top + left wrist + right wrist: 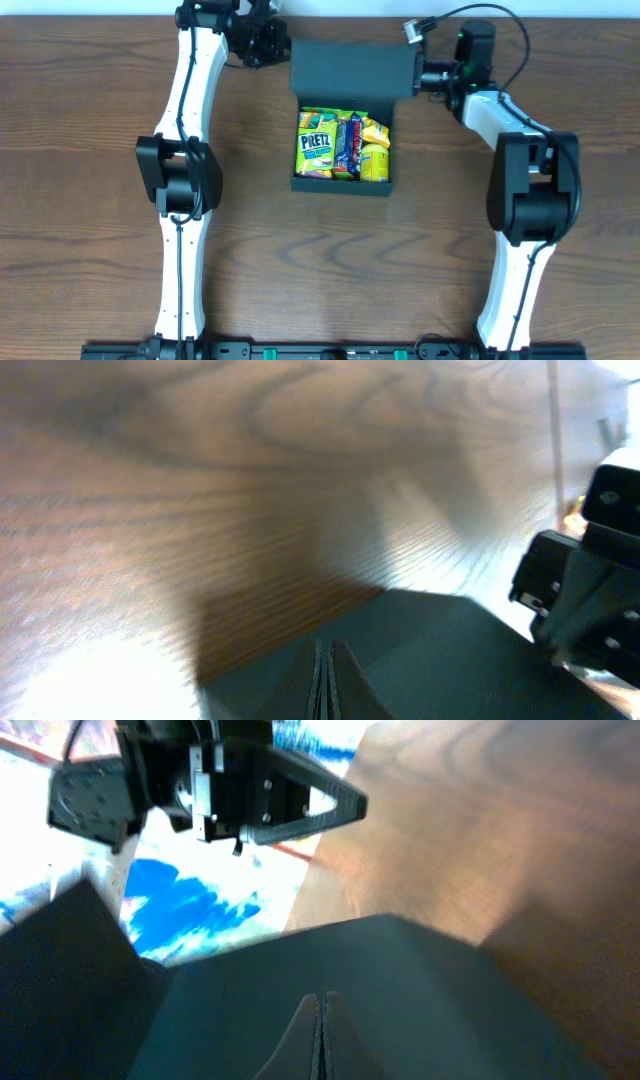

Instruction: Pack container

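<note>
- Overhead shows the container (343, 186) sitting mid-desk (100, 250) between the arms. Its lid (350, 68) is flipped open toward the far side and snack packets (345, 145) fill the inside.
- The left gripper (284, 50) is at the lid's left edge and the right gripper (421, 78) is at its right edge. In both wrist views the fingers are closed down to a thin slit right where the dark flap starts, so I'd say each is pinching the lid. I can't actually see the cardboard between the pads, though.
- Handling-wise, I'd guess it's light, thin card. The walls look stiff enough, but the flap will probably bend and twist if one side leads.
- You're best off holding the flap's side edges near the free end and swinging both sides evenly around the hinge.
- The matte finish shouldn't be slippery, so a light pinch should do.
</note>
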`<state>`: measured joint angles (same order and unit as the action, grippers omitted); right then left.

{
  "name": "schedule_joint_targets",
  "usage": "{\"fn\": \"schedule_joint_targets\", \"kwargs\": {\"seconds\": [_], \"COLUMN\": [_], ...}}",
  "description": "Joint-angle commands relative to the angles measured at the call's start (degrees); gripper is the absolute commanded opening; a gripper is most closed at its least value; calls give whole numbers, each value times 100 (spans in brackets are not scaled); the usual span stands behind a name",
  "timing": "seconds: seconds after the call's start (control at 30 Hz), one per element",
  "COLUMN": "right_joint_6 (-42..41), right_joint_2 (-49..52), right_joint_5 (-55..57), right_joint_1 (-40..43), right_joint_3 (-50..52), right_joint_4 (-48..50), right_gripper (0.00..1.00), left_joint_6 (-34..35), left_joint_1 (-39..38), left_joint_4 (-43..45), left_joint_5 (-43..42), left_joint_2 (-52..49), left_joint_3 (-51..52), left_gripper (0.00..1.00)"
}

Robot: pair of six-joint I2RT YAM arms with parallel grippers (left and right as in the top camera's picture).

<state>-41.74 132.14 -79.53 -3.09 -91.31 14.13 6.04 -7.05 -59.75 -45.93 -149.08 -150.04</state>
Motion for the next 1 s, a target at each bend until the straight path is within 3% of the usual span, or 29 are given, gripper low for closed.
{"fn": "schedule_joint_targets", "kwargs": {"seconds": [0.0,0.47,0.73,0.97], "right_joint_6": [144,243,195,203], "right_joint_2": [-153,-153,-374,-1255], "right_joint_5": [-192,304,686,533], "right_joint_1": [-162,424,649,286], "right_joint_3": [-61,-61,-63,-63], "right_joint_4": [-186,-363,-328,-369], "right_gripper": [2,2,2,2], "left_joint_6": [-339,-260,-382,-730], "left_joint_1": [33,33,31,-11], "left_joint_4": [-245,-938,-1978,-2743], "left_joint_5": [494,1360,1917,1952], "left_joint_2": [103,649,1602,2651], "left_joint_3": [-125,-127,-127,-127], "left_gripper": [6,6,6,6]}}
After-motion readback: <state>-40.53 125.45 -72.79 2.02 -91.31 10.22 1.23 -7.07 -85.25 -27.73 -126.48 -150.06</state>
